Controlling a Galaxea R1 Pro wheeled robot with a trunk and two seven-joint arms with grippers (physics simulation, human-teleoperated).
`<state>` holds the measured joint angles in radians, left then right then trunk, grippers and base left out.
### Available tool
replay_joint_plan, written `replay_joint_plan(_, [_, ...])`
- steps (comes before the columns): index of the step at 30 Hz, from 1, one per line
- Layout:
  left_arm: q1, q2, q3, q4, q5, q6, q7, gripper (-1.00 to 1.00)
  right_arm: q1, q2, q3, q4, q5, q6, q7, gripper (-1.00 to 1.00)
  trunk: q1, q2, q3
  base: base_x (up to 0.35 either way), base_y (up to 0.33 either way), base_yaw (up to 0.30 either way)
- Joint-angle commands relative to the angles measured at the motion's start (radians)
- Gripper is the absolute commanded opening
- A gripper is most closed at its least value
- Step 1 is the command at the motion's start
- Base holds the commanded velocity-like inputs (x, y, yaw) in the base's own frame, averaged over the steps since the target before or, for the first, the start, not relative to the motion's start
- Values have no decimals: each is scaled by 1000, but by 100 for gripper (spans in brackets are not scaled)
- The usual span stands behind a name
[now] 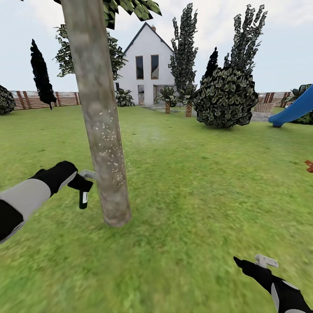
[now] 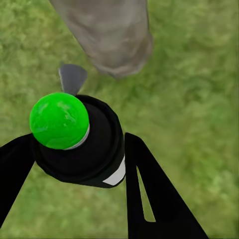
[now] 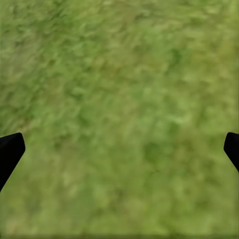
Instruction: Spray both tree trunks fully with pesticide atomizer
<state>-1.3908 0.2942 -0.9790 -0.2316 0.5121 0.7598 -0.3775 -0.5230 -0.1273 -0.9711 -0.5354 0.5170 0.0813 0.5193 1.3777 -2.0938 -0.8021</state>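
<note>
The tree trunk (image 1: 101, 130), thick and grey-brown, rises from the lawn at centre left, and fine white specks dot its bark at mid height. My left gripper (image 1: 81, 180) is just left of the trunk, shut on the pesticide atomizer (image 1: 83, 194), a slim dark bottle with a white label hanging below the fingers. In the left wrist view the atomizer (image 2: 94, 154) shows its green round cap between the black fingers (image 2: 154, 194), with the trunk base (image 2: 112, 40) close beyond. My right gripper (image 1: 254, 263) hovers low at the bottom right, open over bare grass (image 3: 119, 149).
A white house (image 1: 150, 65) stands far ahead, with a large round bush (image 1: 226, 98) and tall dark column trees to its right. A blue slide (image 1: 298, 108) is at the far right. A slat fence (image 1: 43, 99) bounds the lawn. Open grass lies right of the trunk.
</note>
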Motion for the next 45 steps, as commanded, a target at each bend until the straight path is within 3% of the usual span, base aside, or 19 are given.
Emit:
replay_joint_plan(1, [11,-1,0,0,-1,-7,0,-100,0,0,0,0,0,0,0,100,0,0,0,0,0,0])
replay_joint_plan(14, [93,-4,0,0,-1,-66,0,-100,0,0,0,0,1,0,-1,100,0,0,0,0,0,0])
replay_joint_plan(19, [138,-4,2,0,2,-153,5,-100,0,0,0,0,1,0,-1,100,0,0,0,0,0,0])
replay_joint_plan(23, [171,-5,3,0,2,-173,6,-100,0,1,0,0,1,0,-1,100,0,0,0,0,0,0])
replay_joint_plan(26, [183,-30,3,0,2,-181,6,-100,0,2,0,0,1,0,-1,100,0,0,0,0,0,0])
replay_joint_plan(29, [186,-39,7,0,4,-199,6,-100,0,2,0,0,1,0,-1,100,0,0,0,0,0,0])
replay_joint_plan(30, [186,-41,8,0,23,-220,6,-100,0,2,0,0,1,0,-1,100,0,0,0,0,0,0])
replay_joint_plan(33, [192,-41,8,24,145,-264,7,-100,0,2,0,0,1,0,-1,100,0,0,0,0,0,0])
replay_joint_plan(35, [203,-42,8,38,185,-301,8,-100,0,3,0,0,1,0,-1,100,0,0,0,0,0,0])
replay_joint_plan(41, [207,-44,8,42,197,-298,7,-100,0,3,0,0,1,0,-1,100,0,0,0,0,0,0])
replay_joint_plan(45, [203,-47,9,34,182,-159,7,-100,0,3,0,0,1,0,-1,100,0,0,0,0,0,0])
